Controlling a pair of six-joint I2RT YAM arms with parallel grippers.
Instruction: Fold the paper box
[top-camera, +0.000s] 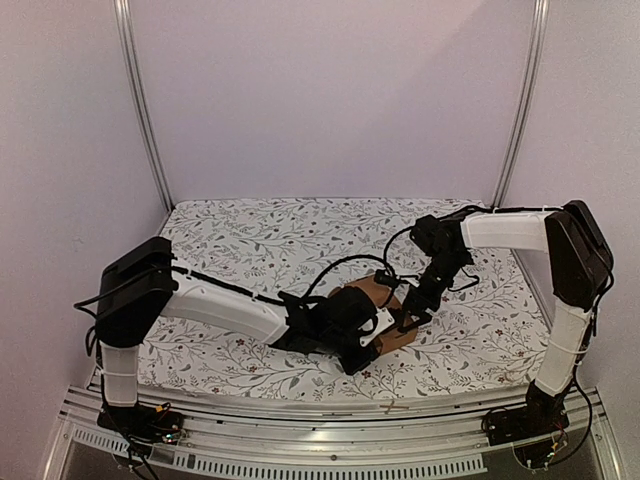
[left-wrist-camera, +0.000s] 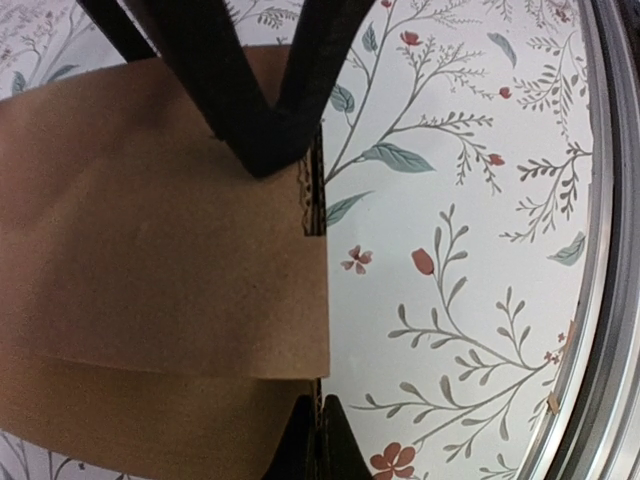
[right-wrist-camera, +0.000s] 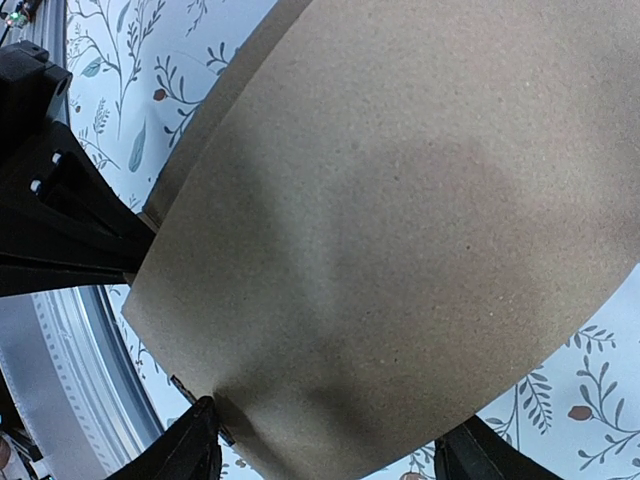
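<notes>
Task's thing: the paper box (top-camera: 362, 293) sits at the middle of the bench, partly folded, between the two grippers. We see plain brown panels, one lapping over another in the left wrist view.
Left side: the left gripper (left-wrist-camera: 300, 290) has its jaws closed on an edge of the cardboard, where the corrugated cut edge shows.
Right side: the right gripper (right-wrist-camera: 330, 425) has its jaws spread wide, with a broad panel that looks bowed lying across them. We cannot tell whether they press it.
Step in hand: we judge that one panel is being brought over while the other side is pinned.
Doing it well: we would hold the left pinch firm as an anchor and push with the right jaws close to the crease rather than mid-panel. We would go slowly, so the bow flattens into a fold and not a kink.
Risk: the sheet may slide on the cloth, or spring back if let go early.
Surface: the bench carries a white floral cloth (top-camera: 250, 240), with an aluminium rail (top-camera: 330, 410) along its near edge.
Room: pale walls (top-camera: 330, 90) and two metal uprights (top-camera: 140, 100) close off the back.
</notes>
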